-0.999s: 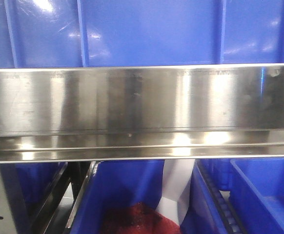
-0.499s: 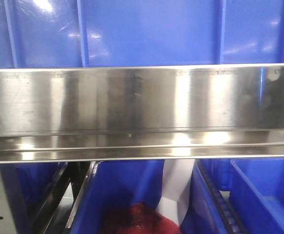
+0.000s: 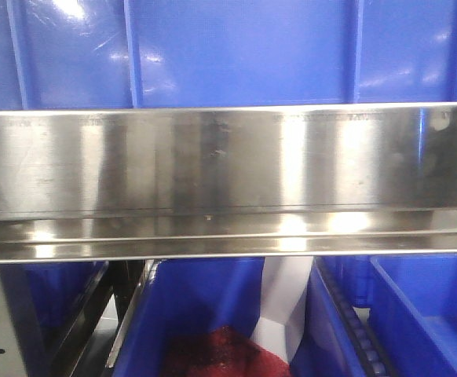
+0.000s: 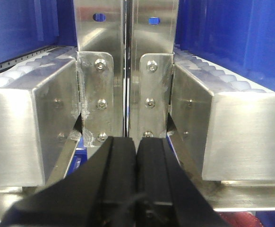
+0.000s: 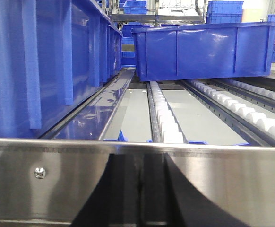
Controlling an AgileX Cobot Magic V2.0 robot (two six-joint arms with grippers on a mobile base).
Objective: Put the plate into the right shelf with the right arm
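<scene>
Since the front cam sits close to the steel shelf rail (image 3: 228,181), it shows blue bins (image 3: 236,51), a red item and a white strip, no plate, no arms. Left wrist: left gripper (image 4: 136,163) clenched on nothing, parked facing the rack brackets (image 4: 125,90). Right wrist: roller lanes (image 5: 165,118), blue bin (image 5: 203,49); right gripper's state can't tell. Plate nowhere visible, so orientation/axis unknown.

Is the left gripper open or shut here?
Shut. In the left wrist view the left gripper has its two black fingers pressed together, no gap and nothing between them.
</scene>
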